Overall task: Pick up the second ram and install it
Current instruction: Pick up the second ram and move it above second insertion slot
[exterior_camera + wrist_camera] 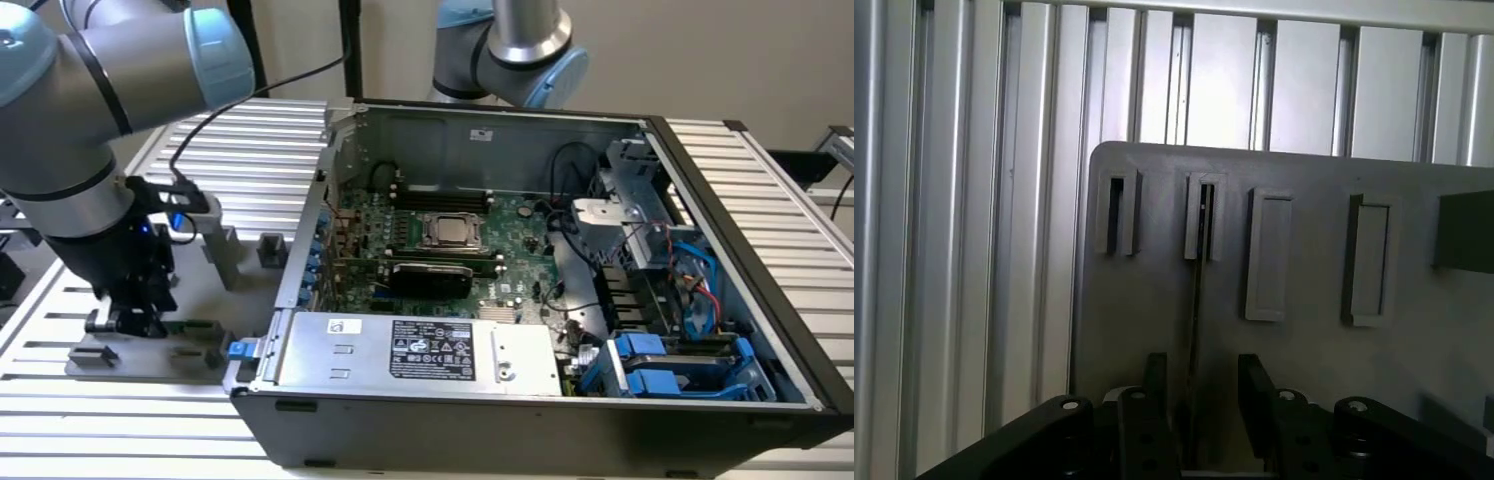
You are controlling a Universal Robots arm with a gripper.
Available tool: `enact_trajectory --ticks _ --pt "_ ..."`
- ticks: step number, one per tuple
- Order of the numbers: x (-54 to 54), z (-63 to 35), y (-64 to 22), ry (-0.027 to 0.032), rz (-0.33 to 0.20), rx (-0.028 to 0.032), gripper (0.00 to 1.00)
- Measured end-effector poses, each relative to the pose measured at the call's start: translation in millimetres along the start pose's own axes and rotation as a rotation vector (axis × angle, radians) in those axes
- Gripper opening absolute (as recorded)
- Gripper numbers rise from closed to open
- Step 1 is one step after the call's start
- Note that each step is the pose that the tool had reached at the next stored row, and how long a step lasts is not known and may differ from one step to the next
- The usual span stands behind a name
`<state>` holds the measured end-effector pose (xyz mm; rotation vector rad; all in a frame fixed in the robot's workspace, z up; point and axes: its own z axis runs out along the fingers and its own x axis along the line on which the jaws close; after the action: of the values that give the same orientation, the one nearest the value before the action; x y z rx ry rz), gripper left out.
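Observation:
The second ram (pixel 1198 300) stands on edge as a thin dark strip, one end in a slotted grey holder (pixel 1203 215) on the grey plate (pixel 1124 320). My gripper (pixel 1199 400) is open, one black finger (pixel 1154 385) on each side of the strip with a gap to it. In the exterior view the gripper (pixel 127 322) hangs low over the same plate (pixel 174 362), to the exterior view's left of the open computer case (pixel 534 400). The green motherboard (pixel 521 255) lies inside the case.
More grey holder blocks (pixel 1269 255) stand on the plate, one of them an empty slotted holder (pixel 1116 215). The plate rests on a ribbed aluminium table (pixel 954 250). A second arm (pixel 527 50) rises behind the case. A grey power supply (pixel 427 350) lies at the case front.

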<state>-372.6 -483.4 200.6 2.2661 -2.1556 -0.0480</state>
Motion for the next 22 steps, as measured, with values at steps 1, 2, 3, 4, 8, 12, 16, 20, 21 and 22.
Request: enact_trajectory --ticks 1,2,3,4,8,12,16,20,21,22 --pt "0.2 1.0 -0.1 0.0018 0.000 0.0001 0.42" --pt "0.4 2.2 -0.1 0.0035 0.000 -0.0001 0.42" --pt "0.6 3.6 -0.1 0.0047 0.000 -0.0002 0.42" --pt "0.7 5.1 -0.2 0.0056 0.000 -0.0002 0.42" --pt "1.0 9.4 -0.3 0.0110 0.000 -0.0006 0.42" --pt "0.9 9.5 -0.3 0.0117 0.000 -0.0007 0.42" --pt "0.8 9.2 -0.3 0.0118 0.000 -0.0005 0.42" --pt "0.8 7.4 -0.2 0.0118 0.000 -0.0009 0.42" --pt "0.8 7.4 -0.2 0.0117 0.000 -0.0009 0.42" --pt "0.8 7.4 -0.2 0.0117 0.000 -0.0008 0.42"
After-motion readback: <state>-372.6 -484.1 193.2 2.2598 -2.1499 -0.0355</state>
